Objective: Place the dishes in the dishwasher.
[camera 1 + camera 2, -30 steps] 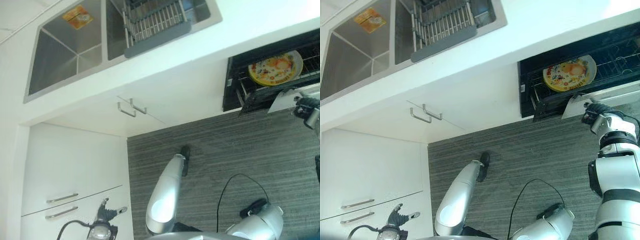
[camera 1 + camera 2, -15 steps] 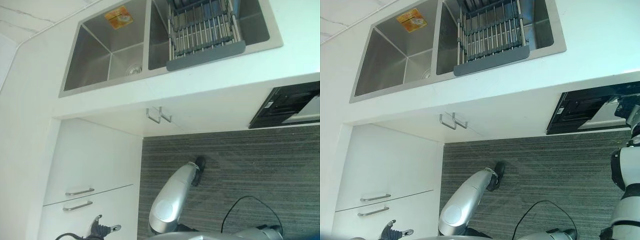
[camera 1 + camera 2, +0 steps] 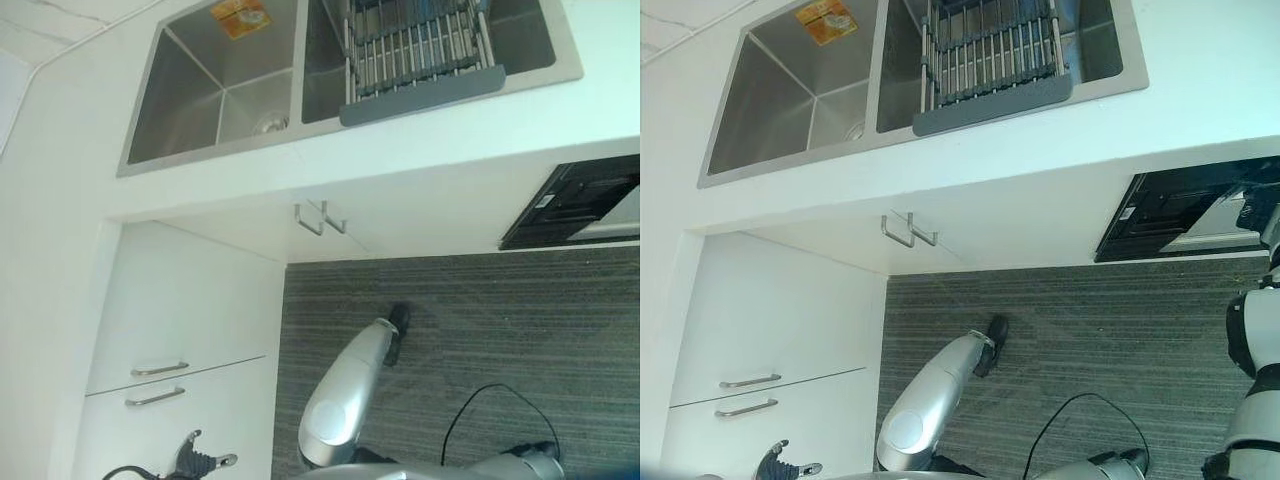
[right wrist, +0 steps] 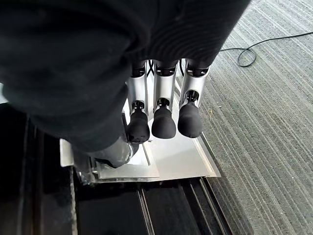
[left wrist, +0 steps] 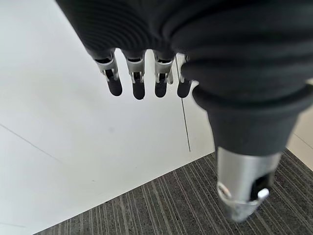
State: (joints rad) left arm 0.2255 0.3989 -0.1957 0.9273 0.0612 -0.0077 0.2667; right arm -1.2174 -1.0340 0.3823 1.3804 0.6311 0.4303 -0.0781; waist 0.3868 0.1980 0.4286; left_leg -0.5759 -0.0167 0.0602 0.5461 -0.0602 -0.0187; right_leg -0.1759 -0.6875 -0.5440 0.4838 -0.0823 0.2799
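A yellow-orange label sits on the back wall of the left sink basin at the upper left of the head views; its print is too small to make out. In the right basin a dish rack with a dark front lip runs its long side across the basin, its bars pointing away from the counter edge.

The dishwasher shows at the right edge, below the white counter, as a dark front with a pale panel on it. No dish can be made out inside it from here.

The right hand is against that pale panel, over the dark front, fingers straight and relaxed, holding nothing. The left hand shows at the bottom left of the head views, in front of the white cabinet; its fingers are loose and empty.

Grey striped carpet covers the floor at the lower right.
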